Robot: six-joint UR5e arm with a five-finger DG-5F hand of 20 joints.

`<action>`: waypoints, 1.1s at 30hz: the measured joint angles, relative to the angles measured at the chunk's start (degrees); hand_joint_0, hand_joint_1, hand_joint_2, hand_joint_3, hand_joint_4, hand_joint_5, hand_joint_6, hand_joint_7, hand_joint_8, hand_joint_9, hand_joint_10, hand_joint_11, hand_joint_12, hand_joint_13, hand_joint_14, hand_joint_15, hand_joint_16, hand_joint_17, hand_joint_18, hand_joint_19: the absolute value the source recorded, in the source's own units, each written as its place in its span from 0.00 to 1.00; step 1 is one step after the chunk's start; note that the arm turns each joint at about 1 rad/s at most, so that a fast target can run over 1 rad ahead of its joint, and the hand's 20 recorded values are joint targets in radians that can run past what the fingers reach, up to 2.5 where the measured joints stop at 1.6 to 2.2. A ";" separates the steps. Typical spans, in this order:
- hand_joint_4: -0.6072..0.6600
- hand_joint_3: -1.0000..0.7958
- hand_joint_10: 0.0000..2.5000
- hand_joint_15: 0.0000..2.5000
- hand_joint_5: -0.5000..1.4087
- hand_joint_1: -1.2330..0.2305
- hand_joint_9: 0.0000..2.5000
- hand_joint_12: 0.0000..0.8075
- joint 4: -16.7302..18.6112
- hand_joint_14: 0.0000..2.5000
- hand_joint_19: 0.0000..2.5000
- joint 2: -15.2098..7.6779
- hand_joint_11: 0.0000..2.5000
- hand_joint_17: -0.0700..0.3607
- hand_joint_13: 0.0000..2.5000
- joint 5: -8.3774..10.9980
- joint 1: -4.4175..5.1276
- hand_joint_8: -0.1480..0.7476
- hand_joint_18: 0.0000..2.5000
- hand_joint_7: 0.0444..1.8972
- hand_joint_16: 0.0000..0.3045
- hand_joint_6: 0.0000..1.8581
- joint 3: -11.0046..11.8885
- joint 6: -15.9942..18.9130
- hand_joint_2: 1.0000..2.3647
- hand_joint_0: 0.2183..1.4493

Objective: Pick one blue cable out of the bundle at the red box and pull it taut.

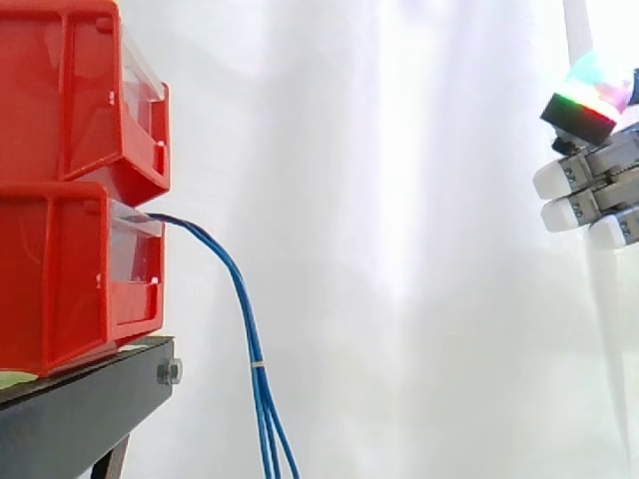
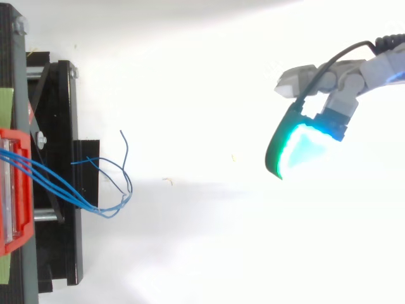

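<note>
Hand is hanging loosely spread and empty, well apart from the blue cables drooping out of the lower red box; judging approach underway, next move needing 1 strand singled out and pinched.

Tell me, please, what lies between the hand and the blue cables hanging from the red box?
Nothing: in the side view the stretch from the hand to the blue cables is bare, with just the white curtain behind it.

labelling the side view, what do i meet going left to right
red bins → blue cables → hand
</note>
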 measured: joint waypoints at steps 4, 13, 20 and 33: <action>0.69 0.28 0.00 0.03 0.14 0.45 0.07 0.43 0.24 0.00 0.03 -1.74 0.00 0.48 0.00 1.17 0.27 0.47 0.00 0.34 0.20 0.27 0.00 -0.77 0.00 0.22; 0.70 0.28 0.00 0.03 0.15 0.43 0.09 0.43 4.91 0.00 0.03 -8.94 0.00 0.48 0.01 1.93 0.40 0.47 0.00 0.35 0.20 0.27 0.00 -0.93 0.00 0.23; 0.72 0.28 0.00 0.03 0.16 0.43 0.09 0.43 14.53 0.00 0.04 -13.05 0.00 0.48 0.01 4.12 0.56 0.48 0.00 0.36 0.20 0.27 0.01 -0.90 0.00 0.23; 0.73 0.28 0.00 0.03 0.16 0.43 0.10 0.43 26.46 0.00 0.04 -17.82 0.01 0.48 0.02 7.91 1.53 0.49 0.00 0.37 0.20 0.27 0.24 -1.61 0.00 0.23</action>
